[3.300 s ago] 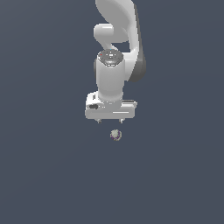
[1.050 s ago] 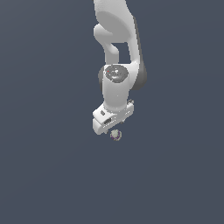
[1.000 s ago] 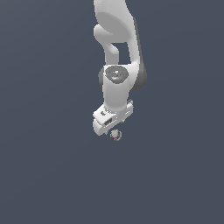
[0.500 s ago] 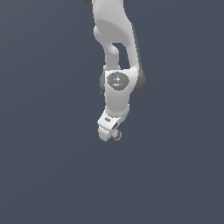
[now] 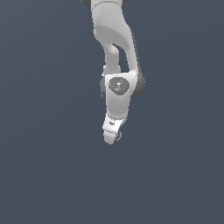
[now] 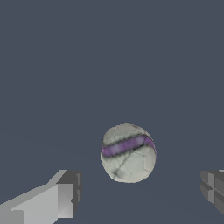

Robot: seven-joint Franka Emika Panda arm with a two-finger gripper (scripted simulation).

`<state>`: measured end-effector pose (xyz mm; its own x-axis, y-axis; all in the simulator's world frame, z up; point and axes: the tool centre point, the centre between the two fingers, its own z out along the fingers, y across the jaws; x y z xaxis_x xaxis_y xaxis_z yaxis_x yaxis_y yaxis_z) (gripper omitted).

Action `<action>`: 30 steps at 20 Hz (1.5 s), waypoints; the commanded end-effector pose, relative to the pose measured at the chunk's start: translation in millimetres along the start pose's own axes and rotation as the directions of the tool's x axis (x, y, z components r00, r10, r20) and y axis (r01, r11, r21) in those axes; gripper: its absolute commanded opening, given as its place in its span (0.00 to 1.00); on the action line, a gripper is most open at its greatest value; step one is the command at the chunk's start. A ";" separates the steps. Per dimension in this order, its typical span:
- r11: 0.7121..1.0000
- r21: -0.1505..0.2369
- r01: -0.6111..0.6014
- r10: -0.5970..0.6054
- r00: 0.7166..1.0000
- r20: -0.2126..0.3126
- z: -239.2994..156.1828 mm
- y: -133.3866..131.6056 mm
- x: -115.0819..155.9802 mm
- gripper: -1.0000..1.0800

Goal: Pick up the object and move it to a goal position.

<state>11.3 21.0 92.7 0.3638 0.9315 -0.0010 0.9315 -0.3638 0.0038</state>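
The object (image 6: pixel 128 153) is a small round ball, mottled grey-beige with a purple stripe, lying on the dark grey floor. In the wrist view it sits between my two fingers (image 6: pixel 65 194), with a gap on each side. My gripper (image 6: pixel 140 192) is open and touches nothing. In the exterior view the white hand (image 5: pixel 112 131) points down and hides most of the ball (image 5: pixel 119 136), which peeks out beside the gripper (image 5: pixel 114 137) tip.
The white arm (image 5: pixel 114 52) comes down from the top of the exterior view. A plain dark grey floor (image 5: pixel 52 175) lies all around; nothing else is in view.
The hand has turned about its axis and come down lower. The ball, once just below the fingertips, now lies between them and has not moved.
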 end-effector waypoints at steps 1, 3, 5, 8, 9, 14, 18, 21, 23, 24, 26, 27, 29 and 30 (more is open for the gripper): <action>0.999 0.001 0.039 -0.039 0.999 0.000 2.6 -0.6 0.7 0.96; 0.998 0.002 0.060 -0.060 0.998 -0.001 4.1 -1.0 1.0 0.96; 0.997 0.003 0.076 -0.076 0.997 -0.001 5.2 -1.3 1.3 0.96; 0.996 0.004 0.087 -0.087 0.996 -0.001 6.0 -1.5 1.5 0.96; 0.996 0.004 0.088 -0.088 0.996 -0.001 6.0 -1.5 1.5 0.96; 0.997 0.004 0.083 -0.083 0.997 -0.001 11.9 -1.7 1.2 0.96; 0.996 0.004 0.086 -0.086 0.996 -0.001 29.6 -2.5 1.3 0.96; 0.996 0.004 0.087 -0.087 0.996 -0.001 45.3 -3.0 1.3 0.96; 0.996 0.004 0.088 -0.088 0.996 -0.001 51.8 -2.9 1.3 0.96; 0.996 0.004 0.088 -0.088 0.996 -0.001 54.0 -2.6 1.3 0.96; 0.996 0.004 0.088 -0.088 0.996 -0.001 56.0 -2.1 1.5 0.96; 0.996 0.004 0.088 -0.088 0.996 -0.001 56.2 -2.0 1.5 0.96; 0.996 0.004 0.088 -0.088 0.996 -0.001 56.2 -2.0 1.5 0.00; 0.996 0.004 0.088 -0.088 0.996 -0.001 56.2 -2.0 1.5 0.00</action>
<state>10.3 22.8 37.2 0.2807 0.9598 -0.0002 0.9598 -0.2807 0.0002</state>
